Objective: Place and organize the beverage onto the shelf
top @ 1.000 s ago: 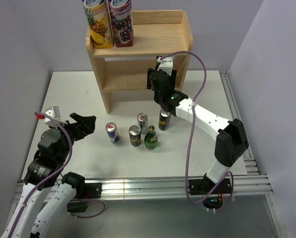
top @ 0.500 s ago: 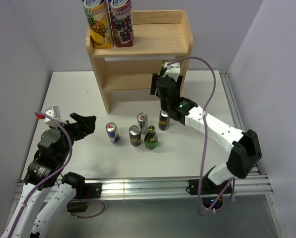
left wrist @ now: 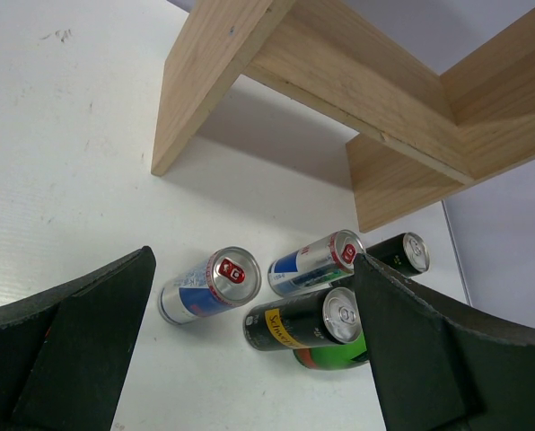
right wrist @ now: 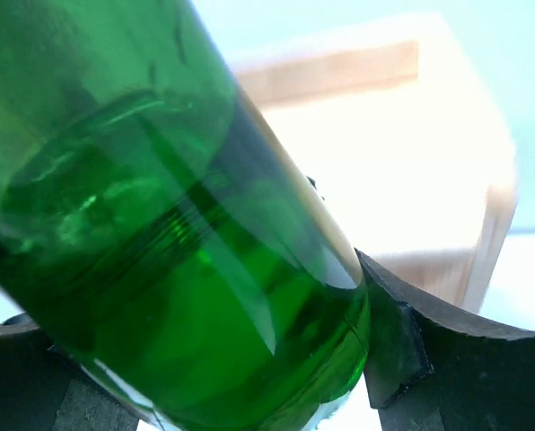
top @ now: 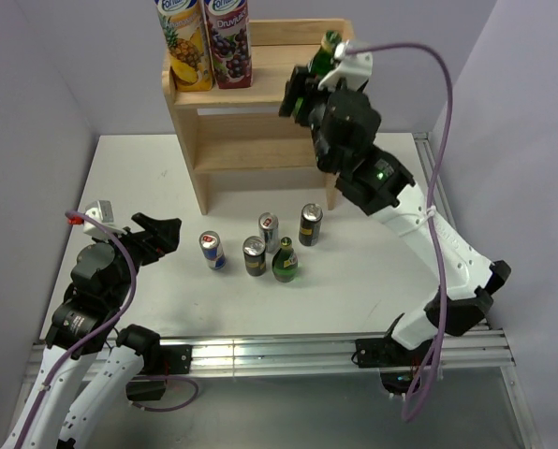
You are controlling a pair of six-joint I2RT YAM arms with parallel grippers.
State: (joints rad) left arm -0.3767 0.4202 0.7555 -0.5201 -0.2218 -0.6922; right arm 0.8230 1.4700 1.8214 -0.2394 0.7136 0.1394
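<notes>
**Up from lower-tier height to above the top board**

Centres on the green glass bottle (right wrist: 160,224), clamped on both sides by the right gripper (right wrist: 209,359) and leaning in the wrist view. Hangs over the right part of the shelf (top: 270,79), above the top board. Stands well apart from the pineapple juice carton (top: 185,42) and grape juice carton (top: 228,42), side by side at the left end.

Was low in front of the lower tier a second ago; has since climbed past the rim, arm stretched far forward. Probably means carrying is nearly over and placing comes next: lowering inside the rim, straightening, then letting go. Cannot tell whether the base touches wood yet.

Leaves on the table (top: 373,281), unmoved:
- a second green bottle (top: 285,261)
- a blue-and-silver can (top: 212,250)
- a silver can (top: 269,227)
- a black-and-yellow can (top: 254,254)
- a dark can (top: 310,224)

Keeps the left gripper (top: 162,232) spread wide, holding nothing, short of that cluster.
</notes>
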